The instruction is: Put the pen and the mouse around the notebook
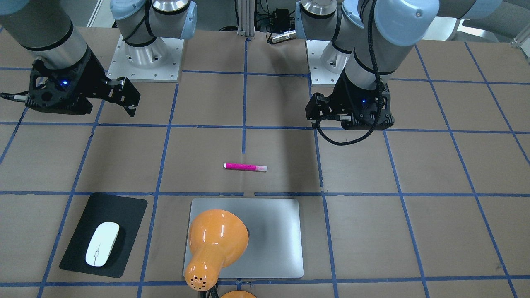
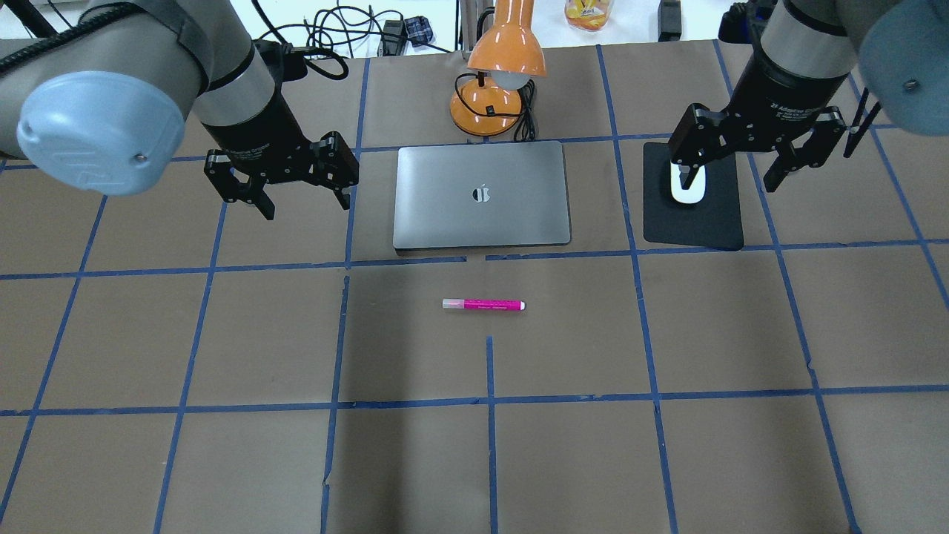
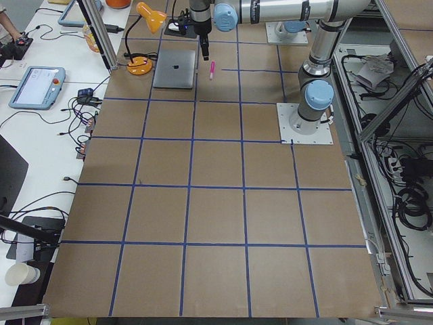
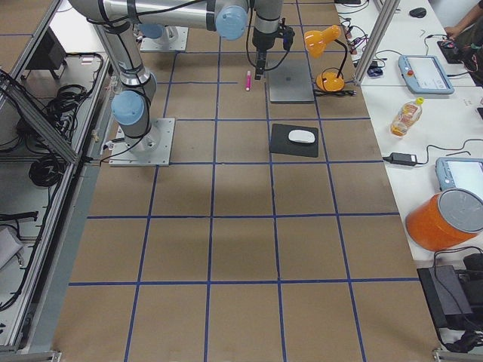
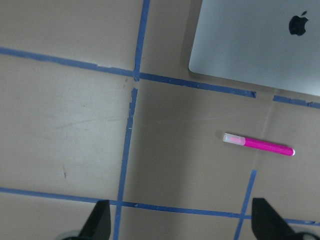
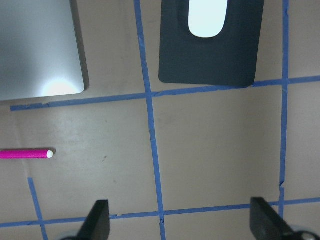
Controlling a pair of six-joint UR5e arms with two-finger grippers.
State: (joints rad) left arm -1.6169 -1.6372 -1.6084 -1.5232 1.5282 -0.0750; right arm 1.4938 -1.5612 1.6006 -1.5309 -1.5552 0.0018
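Two grippers in view: was either one holding anything?

No. The left gripper (image 2: 305, 206) and the right gripper (image 2: 728, 184) both hung above the table, jaws spread wide and empty.

Any writing you could read?

Only a dark apple logo in the middle of the notebook (image 2: 445, 215) lid. White lettering on each wrist was too small to make out.

Where was the pen, and which way did it point?

The pen (image 2: 483, 304) lay flat on the brown paper, near the notebook's robot-side long edge but apart from it. Its long axis ran parallel to that edge. The pale translucent end pointed toward the robot's left, the small white end toward its right.

And the mouse?

The mouse (image 1: 102, 243) sat on a black mat (image 1: 124, 215) beside the notebook, on the robot's right, not touching it. Its long axis ran away from the robot, with the grey scroll line nearer the far end. An orange lamp (image 2: 504, 59) stood beyond the notebook.
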